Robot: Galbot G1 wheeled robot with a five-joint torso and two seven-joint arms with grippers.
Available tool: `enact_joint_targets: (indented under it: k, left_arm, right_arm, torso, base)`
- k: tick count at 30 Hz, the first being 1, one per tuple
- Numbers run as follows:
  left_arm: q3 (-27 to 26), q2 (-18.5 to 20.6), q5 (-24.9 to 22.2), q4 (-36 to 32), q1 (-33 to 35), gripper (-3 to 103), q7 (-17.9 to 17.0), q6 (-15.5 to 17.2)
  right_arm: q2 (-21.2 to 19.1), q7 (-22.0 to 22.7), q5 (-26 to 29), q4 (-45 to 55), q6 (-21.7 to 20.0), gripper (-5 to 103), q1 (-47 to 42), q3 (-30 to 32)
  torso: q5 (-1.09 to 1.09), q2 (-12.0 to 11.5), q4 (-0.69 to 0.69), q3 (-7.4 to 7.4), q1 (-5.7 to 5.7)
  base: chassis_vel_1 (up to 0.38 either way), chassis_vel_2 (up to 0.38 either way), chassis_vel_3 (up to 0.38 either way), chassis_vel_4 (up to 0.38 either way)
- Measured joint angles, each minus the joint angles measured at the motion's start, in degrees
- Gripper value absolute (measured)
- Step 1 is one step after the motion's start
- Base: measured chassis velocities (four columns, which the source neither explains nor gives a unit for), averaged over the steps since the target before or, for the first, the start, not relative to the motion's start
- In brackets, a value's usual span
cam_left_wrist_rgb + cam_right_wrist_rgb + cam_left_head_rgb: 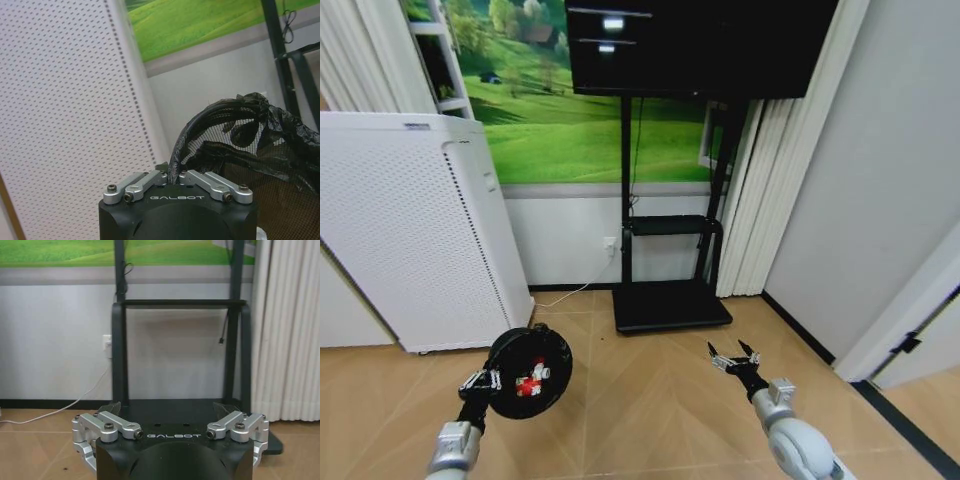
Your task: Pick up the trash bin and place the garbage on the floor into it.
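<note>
My left gripper (486, 380) is shut on the near rim of the trash bin (530, 371), a small black round basket with a black bag liner, held above the floor at lower left. Inside it lies red-and-white garbage (530, 383). In the left wrist view the gripper (170, 176) pinches the bin's rim (210, 112), with mesh wall and crumpled liner beyond. My right gripper (734, 357) hangs open and empty over the floor at lower right; in the right wrist view its fingers (109, 410) stand wide apart, and the gripper (170, 409) holds nothing.
A tall white perforated appliance (410, 230) stands close behind the bin on the left. A black TV stand (665, 270) with a base plate on the floor is straight ahead. White wall and door frame (910, 300) close off the right. Wooden floor (650, 410) lies between the arms.
</note>
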Motion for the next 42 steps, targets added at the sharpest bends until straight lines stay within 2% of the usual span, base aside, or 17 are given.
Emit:
enact_joint_targets:
  k: [2,4,5,6,10,11,13,17,25,30,31,34,39,42]
  left_arm:
    - [0.1,-0.1,0.1,0.2,0.1,4,0.0,-0.2]
    - [0.2,-0.1,0.2,0.4,0.1,4,0.0,-0.5]
    - [0.2,-0.1,0.2,0.4,0.1,4,0.0,-0.5]
    - [0.2,-0.1,0.2,0.5,0.1,4,0.0,-0.5]
    - [0.3,0.0,0.2,0.6,0.1,4,-0.1,-0.5]
    - [0.3,0.1,0.2,0.6,0.0,4,-0.1,-0.5]
    - [0.3,0.1,0.2,0.6,0.0,4,-0.1,-0.5]
    - [0.7,-0.1,0.4,0.5,0.3,4,0.0,-0.5]
    - [0.6,-0.2,0.2,-0.1,2.8,4,-0.5,-0.1]
    - [0.8,-0.8,-2.2,-1.8,6.7,4,-1.7,2.3]
    - [1.2,-1.1,-2.9,-2.1,7.8,4,-2.0,2.9]
    - [1.6,-1.4,-3.7,-2.4,8.6,4,-2.2,3.3]
    - [3.7,-1.8,-10.1,-2.4,11.4,4,-4.2,6.6]
    - [3.7,-1.7,-11.5,-1.4,11.6,4,-4.7,7.2]
  right_arm:
    - [0.0,0.0,0.0,0.0,0.0,100,0.0,0.0]
    - [0.0,0.0,0.0,0.0,0.0,100,0.0,0.0]
    - [0.0,0.0,0.0,0.0,0.0,100,0.0,0.0]
    - [0.0,0.0,0.0,0.0,0.0,100,0.0,0.0]
    - [0.0,0.0,0.0,0.0,0.0,100,0.0,0.0]
    - [0.0,0.0,0.0,0.0,0.0,100,0.0,0.0]
    - [0.0,0.0,0.0,0.0,0.0,100,0.0,0.0]
    - [0.0,0.0,0.0,0.0,0.0,100,0.0,0.0]
    - [0.0,0.0,0.0,0.0,0.0,100,0.0,0.0]
    - [0.0,0.0,0.0,0.0,0.0,100,0.0,0.0]
    - [0.0,0.0,0.0,0.0,0.0,100,0.0,0.0]
    - [0.0,0.0,0.0,0.0,0.0,100,0.0,0.0]
    - [0.0,0.0,0.0,0.0,0.0,100,0.0,0.0]
    - [0.0,0.0,0.0,0.0,0.0,100,0.0,0.0]
  torso:
    - [0.08,0.0,0.03,0.02,0.01]
    - [-0.06,0.0,0.02,0.01,0.01]
    - [-0.06,0.0,0.02,0.01,0.01]
    - [0.04,0.0,0.01,0.01,0.01]
    - [-0.01,0.0,0.01,0.01,0.01]
    - [0.06,0.0,0.01,0.01,0.0]
    - [0.07,0.0,0.0,0.01,0.0]
    - [0.05,0.0,-0.03,0.02,0.01]
    - [0.03,0.0,0.02,0.01,0.01]
    - [0.02,0.0,-0.01,-0.02,-0.03]
    - [0.01,0.0,0.02,-0.02,-0.03]
    - [0.04,0.0,0.01,-0.02,-0.03]
    - [0.02,0.0,0.0,0.02,0.0]
    - [0.03,0.0,0.0,0.02,0.01]
  base:
    - [0.343,0.353,-0.308,-0.34]
    - [0.285,0.287,-0.287,-0.325]
    - [0.228,0.252,-0.266,-0.31]
    - [0.228,0.252,-0.165,-0.202]
    - [0.073,0.065,-0.082,-0.089]
    - [-0.026,0.01,0.069,0.057]
    - [-0.026,-0.033,0.069,0.057]
    - [-0.055,-0.095,0.026,0.101]
    - [0.123,-0.126,-0.122,0.143]
    - [0.203,-0.169,-0.209,0.161]
    - [0.09,-0.1,-0.153,0.129]
    - [0.09,-0.06,-0.078,0.096]
    - [-0.053,0.015,0.028,-0.026]
    - [-0.056,0.031,0.045,-0.045]
